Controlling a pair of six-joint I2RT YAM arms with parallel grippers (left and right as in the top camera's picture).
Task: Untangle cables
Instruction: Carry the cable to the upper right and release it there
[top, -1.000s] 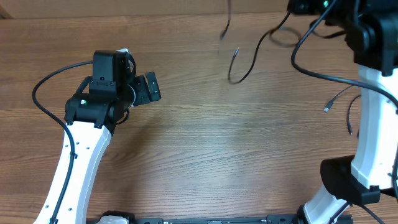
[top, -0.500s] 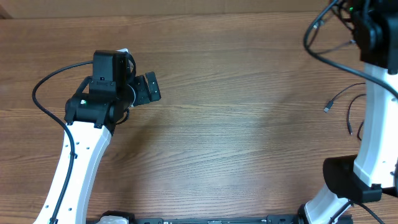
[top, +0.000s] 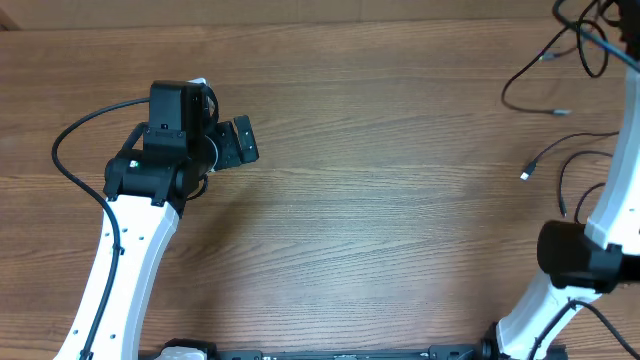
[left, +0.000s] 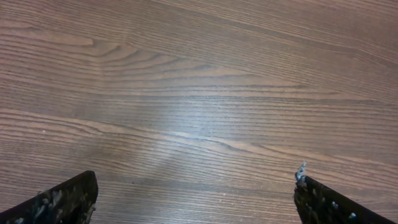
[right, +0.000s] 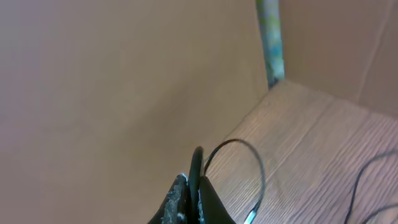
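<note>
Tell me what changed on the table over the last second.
The right arm swung toward the far right corner, dragging the cables from the far middle to that edge; the right gripper stays shut on them. The left arm, the open left gripper and the loose plug near the right side did not move.

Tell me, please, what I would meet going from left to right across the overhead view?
left arm → left pincer → wooden table → thin black cables → right arm
</note>
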